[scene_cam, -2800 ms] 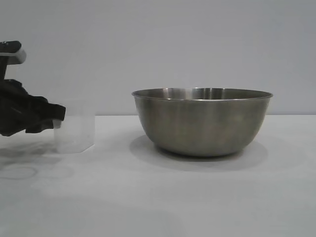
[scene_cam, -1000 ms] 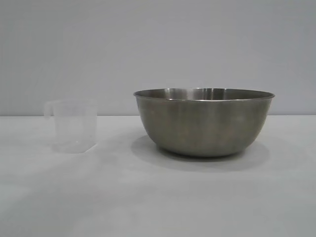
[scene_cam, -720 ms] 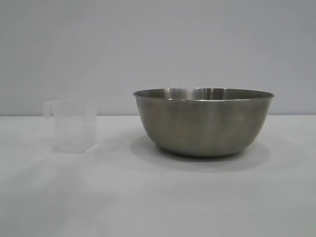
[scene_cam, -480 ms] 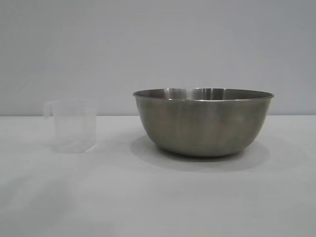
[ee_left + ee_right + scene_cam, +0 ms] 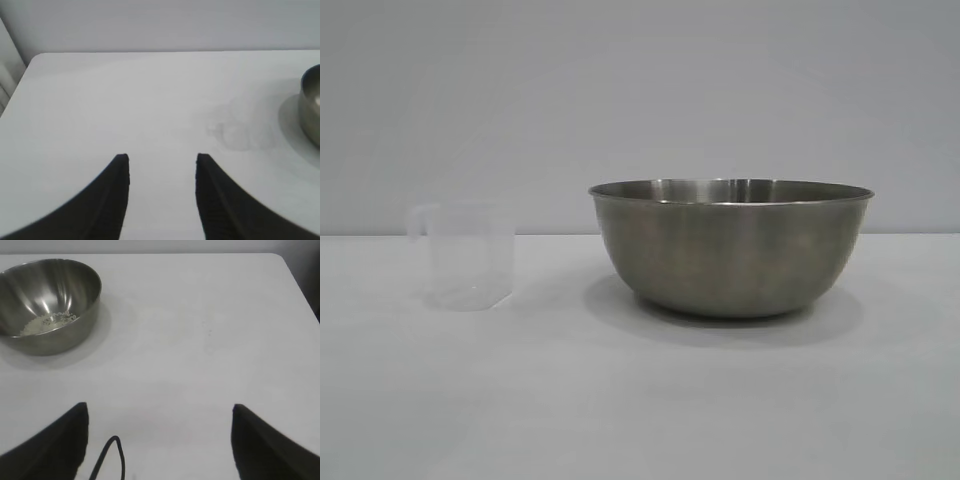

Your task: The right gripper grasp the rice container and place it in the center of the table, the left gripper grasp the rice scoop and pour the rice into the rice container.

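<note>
While both my left gripper (image 5: 161, 165) and right gripper (image 5: 159, 415) hang open, rice (image 5: 46, 323) lies inside the steel rice container (image 5: 731, 246).

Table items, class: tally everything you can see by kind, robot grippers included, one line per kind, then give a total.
Steel rice container: 1
Translucent plastic rice scoop: 1
Heap of rice, lying inside the container: 1
Black grippers: 2, the left gripper and the right gripper, both over the table
Total: 5
</note>
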